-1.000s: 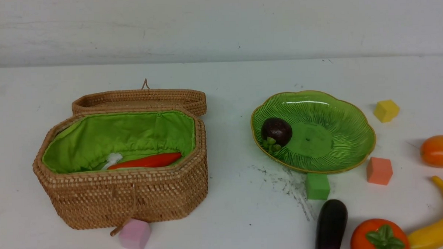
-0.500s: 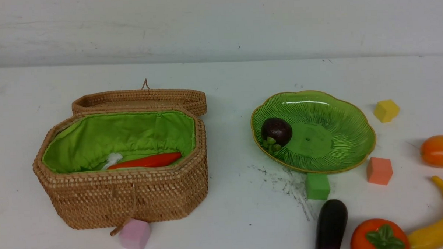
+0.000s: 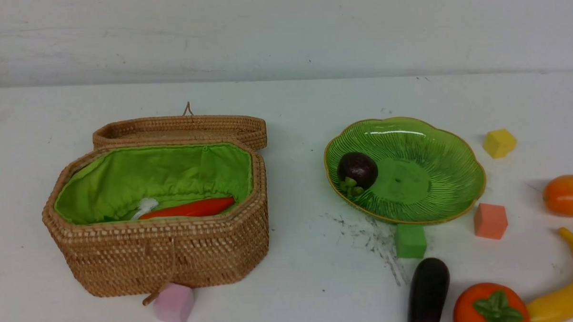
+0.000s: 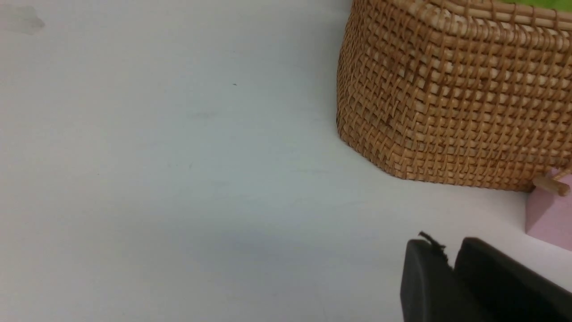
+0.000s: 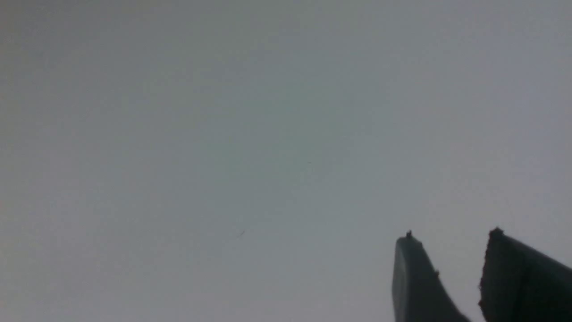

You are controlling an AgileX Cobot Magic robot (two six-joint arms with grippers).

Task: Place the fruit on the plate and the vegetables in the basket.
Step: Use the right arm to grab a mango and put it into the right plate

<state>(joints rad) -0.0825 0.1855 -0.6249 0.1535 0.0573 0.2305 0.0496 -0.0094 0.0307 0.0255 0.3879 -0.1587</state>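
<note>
sitting on the left of the white table (image 3: 294,108) is the large eight-sided tan wicker basket (image 3: 161,251) with bright green cloth lining, its attached wicker lid (image 3: 180,129) lying open behind it; inside, by the near wall, lie the fat white radish (image 3: 145,206), partly hidden, and to its right the long pointed red pepper (image 3: 193,208); a small pink foam cube (image 3: 174,304) sits just beside the basket's near foot; the left pincer (image 4: 447,250) is near that cube over bare table, its black fingers slightly apart, holding nothing; further right stands the shallow green ribbed glass plate (image 3: 439,174) with its gold-edged scalloped rim, the round dark-maroon mangosteen (image 3: 357,170) resting in its left side; a green foam cube (image 3: 411,241) touches the plate's near rim; nearer the table's front edge lie a glossy dark-purple eggplant (image 3: 428,292), the round orange-red tomato (image 3: 489,305) and the curved yellow banana (image 3: 565,289), all on the table; a salmon foam cube (image 3: 490,220) and a yellow foam cube (image 3: 499,143) lie just right of the plate; the orange oval mango (image 3: 569,195) lies at the far right, cut by the frame; the right pincer (image 5: 451,250) is over bare table, a narrow gap between its fingers, holding nothing
</note>
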